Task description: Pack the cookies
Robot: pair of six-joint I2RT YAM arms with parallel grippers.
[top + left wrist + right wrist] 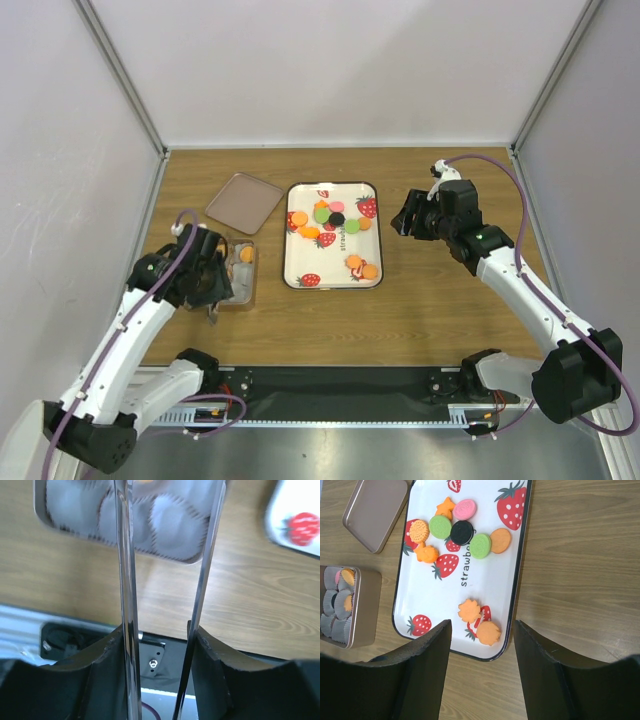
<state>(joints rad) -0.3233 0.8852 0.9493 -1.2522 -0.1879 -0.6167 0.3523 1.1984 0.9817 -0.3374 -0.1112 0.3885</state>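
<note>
From above, the cookies (322, 214) lie on a white tray (330, 262) in the middle of the table (440, 310). Most sit in a bunch near the tray's far edge. Two orange ones sit near its near right corner. A box (246, 285) stands by the tray's left edge with an orange cookie inside. A lid (243, 202) lies just past the box. The left gripper (214, 304) hangs over the box. The right gripper (402, 222) hangs over the table by the tray's right edge.

The left wrist camera shows two thin metal fingers (126, 580) spread apart. Nothing is pinched between them. The box's paper cups (170, 525) are below.

The right wrist camera shows two black fingers wide apart, holding nothing. The tray shows beyond them. In the box, a pink cookie and an orange one sit in cups.
</note>
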